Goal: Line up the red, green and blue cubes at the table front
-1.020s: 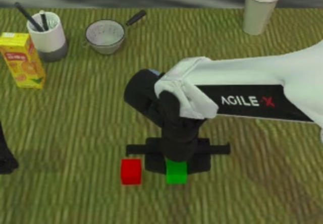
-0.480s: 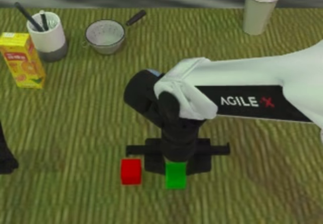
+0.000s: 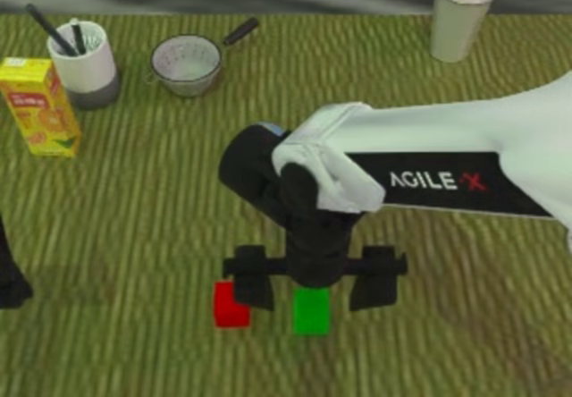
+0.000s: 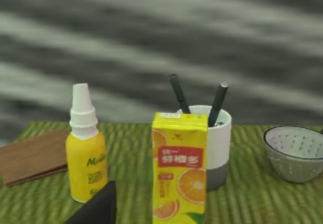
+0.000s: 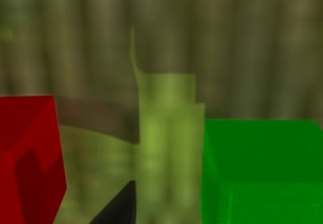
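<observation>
The green cube (image 3: pixel 311 312) rests on the table (image 3: pixel 134 236) near its front edge, with the red cube (image 3: pixel 229 308) a short gap to its left. My right gripper (image 3: pixel 313 291) hangs over the green cube, open, its fingers spread wide on either side and touching neither of its faces. The left one of those fingers overlaps the red cube's right edge in the top view. In the right wrist view the red cube (image 5: pixel 28 158) and the green cube (image 5: pixel 262 168) stand apart, with one dark fingertip (image 5: pixel 121 209) between them. The blue cube is hidden. My left arm (image 3: pixel 9 281) is parked at the left edge.
A yellow juice carton (image 3: pixel 37 106), a white pen cup (image 3: pixel 83 62) and a colander bowl (image 3: pixel 186 62) stand at the back left. A tall cup (image 3: pixel 462 12) is at the back right. A yellow bottle (image 4: pixel 86 153) and a brown board (image 4: pixel 30 156) show in the left wrist view.
The right gripper has opened wide and let go of the green cube, which now stands on the table beside the red cube. The left arm has not moved.
</observation>
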Controlling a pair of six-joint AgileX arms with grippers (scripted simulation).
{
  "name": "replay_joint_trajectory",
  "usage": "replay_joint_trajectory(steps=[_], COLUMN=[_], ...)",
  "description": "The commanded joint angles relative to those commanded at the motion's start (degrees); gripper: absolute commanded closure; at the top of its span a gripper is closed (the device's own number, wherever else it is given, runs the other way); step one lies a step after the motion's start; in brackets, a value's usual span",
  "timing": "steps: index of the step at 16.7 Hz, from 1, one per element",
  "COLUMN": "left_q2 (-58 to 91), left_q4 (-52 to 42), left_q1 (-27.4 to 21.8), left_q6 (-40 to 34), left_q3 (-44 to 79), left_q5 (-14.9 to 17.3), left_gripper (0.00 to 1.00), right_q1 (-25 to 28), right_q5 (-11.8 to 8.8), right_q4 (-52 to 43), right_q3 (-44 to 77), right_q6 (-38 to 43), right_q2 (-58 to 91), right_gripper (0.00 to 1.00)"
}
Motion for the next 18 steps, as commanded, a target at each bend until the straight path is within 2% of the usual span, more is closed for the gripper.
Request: replay_joint_trajectory(steps=[7,14,18], left_q2=[0.0,0.0,0.0], left_q4=[0.0,0.0,0.0], left_q1=[0.0,0.0,0.0], left_q6=[0.0,0.0,0.0], left_q3=[0.0,0.0,0.0], left_q5=[0.0,0.0,0.0], left_gripper=[0.0,0.0,0.0], right_q1=[-0.09,0.4,0.44], right_q5=[0.0,-0.05,-0.04], right_q4=[-0.21,-12.32,-13.69], right_q3=[0.18,7.56,8.57], right_q6=[-0.01,0.01,-0.07], right_q2=[-0.09,-4.34,-5.16], right_gripper=[0.0,0.0,0.0])
